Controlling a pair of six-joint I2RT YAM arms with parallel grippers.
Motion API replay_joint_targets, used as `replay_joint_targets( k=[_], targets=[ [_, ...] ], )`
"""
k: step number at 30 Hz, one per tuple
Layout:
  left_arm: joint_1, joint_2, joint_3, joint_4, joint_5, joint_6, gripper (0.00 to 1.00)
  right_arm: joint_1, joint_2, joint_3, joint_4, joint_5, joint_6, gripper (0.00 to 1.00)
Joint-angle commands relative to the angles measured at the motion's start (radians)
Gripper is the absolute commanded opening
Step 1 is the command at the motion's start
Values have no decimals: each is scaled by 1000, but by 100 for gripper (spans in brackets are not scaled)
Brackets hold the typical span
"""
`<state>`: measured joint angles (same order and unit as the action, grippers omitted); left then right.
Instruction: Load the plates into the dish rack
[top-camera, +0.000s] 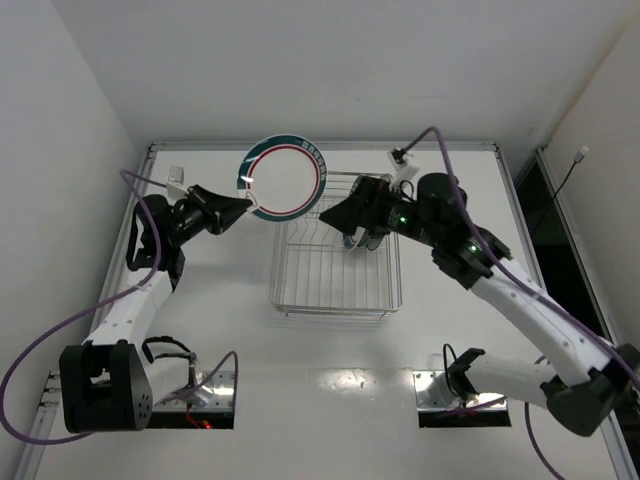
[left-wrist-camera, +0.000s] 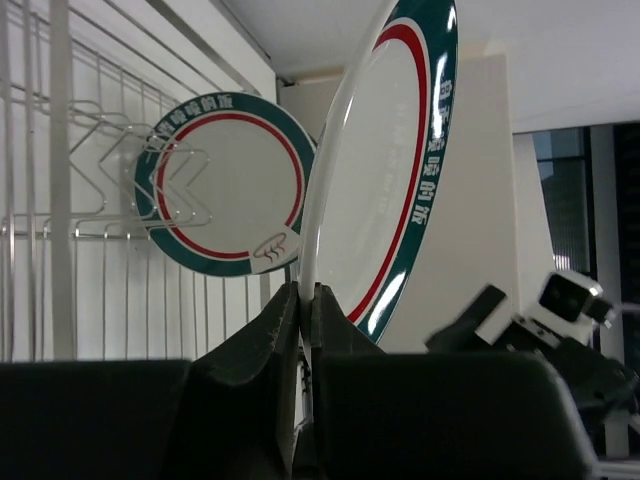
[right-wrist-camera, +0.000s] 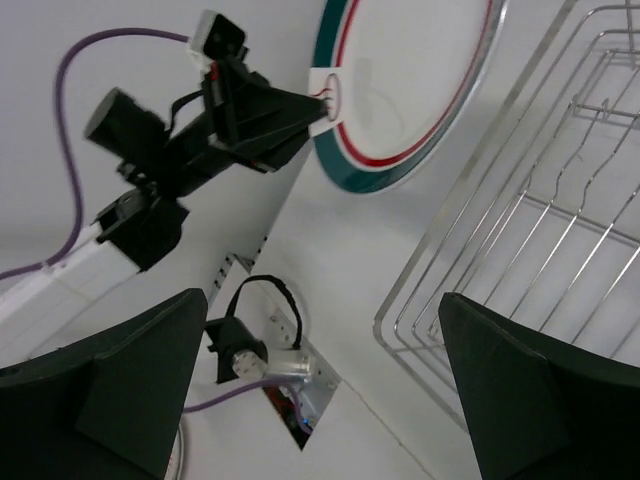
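Three plates are in sight. The one you are carrying, the held plate (top-camera: 287, 178), is white with a dark green rim band and a thin red ring. It is raised off the table (top-camera: 330, 390) at the far left corner of the dish rack (top-camera: 335, 275), with its face turned up toward the overhead camera. Your left gripper (top-camera: 243, 197) has it by the rim on the plate's left side. In the left wrist view the two fingers (left-wrist-camera: 250, 400) are pressed tight on the thin edge, and the plate rises from them tilted to the right.

The second plate (left-wrist-camera: 225, 185) has the same green band and red ring. It stands upright among the rack's wires, with bent prongs crossing in front of its left side. From above you can see only parts of it and of the third plate, also in the rack, around the right arm, so which slot each sits in cannot be told.

The rack is a silver wire basket in the middle of the table. Your right gripper (top-camera: 342, 222) hangs over its far half. Its wrist view shows the fingers (right-wrist-camera: 130, 390) spread wide with nothing between them; the table, the rack's corner and the carried plate show through the gap.
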<state>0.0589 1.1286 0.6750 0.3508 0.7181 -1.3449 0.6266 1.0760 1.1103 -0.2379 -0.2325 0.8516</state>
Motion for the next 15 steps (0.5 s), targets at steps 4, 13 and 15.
replay_joint_targets(
  k=[4, 13, 15],
  targets=[
    [-40, -105, 24, 117, 73, -68, 0, -56, 171, 46, 193, -100, 61, 99],
    [-247, -142, -23, 96, -40, -97, 0, -77, 294, 46, 330, -200, 104, 81],
    [-307, -142, -47, 120, -49, -97, 0, -77, 294, 46, 339, -209, 104, 50]
  ],
)
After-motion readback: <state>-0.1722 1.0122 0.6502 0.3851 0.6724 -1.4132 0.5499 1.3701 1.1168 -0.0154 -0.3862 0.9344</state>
